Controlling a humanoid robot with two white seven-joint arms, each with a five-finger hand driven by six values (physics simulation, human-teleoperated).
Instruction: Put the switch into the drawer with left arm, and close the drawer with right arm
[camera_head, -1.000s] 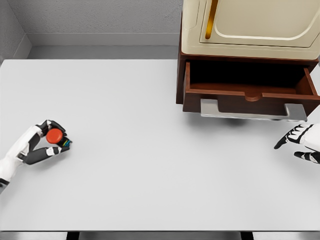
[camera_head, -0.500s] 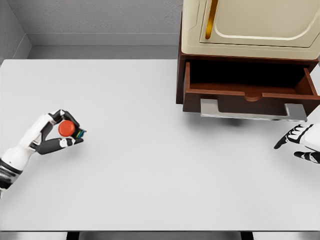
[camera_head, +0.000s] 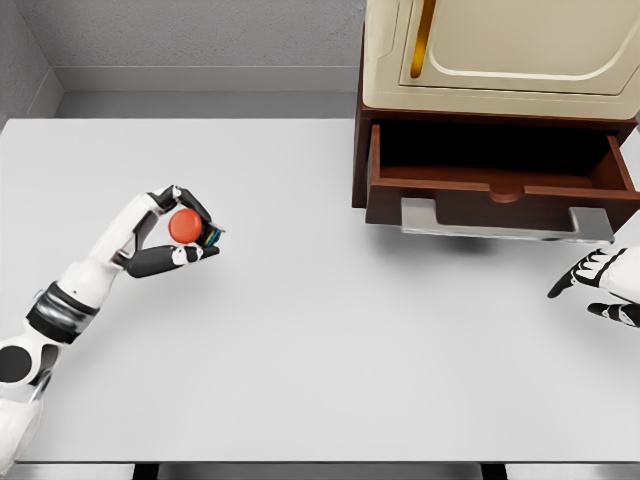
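Done: left hand (camera_head: 165, 232) grips red-buttoned switch (camera_head: 187, 226).
Left: dark wooden drawer (camera_head: 500, 170) open, empty; right hand (camera_head: 605, 282) relaxed, holding nothing.

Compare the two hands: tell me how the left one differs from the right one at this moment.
The left hand is curled around the red-topped switch; the right hand holds nothing, its fingers loosely spread.
The left hand is out over the table's left half with its forearm in view; the right hand shows only at the picture's right edge, below the open drawer.
Both are white with black joints.
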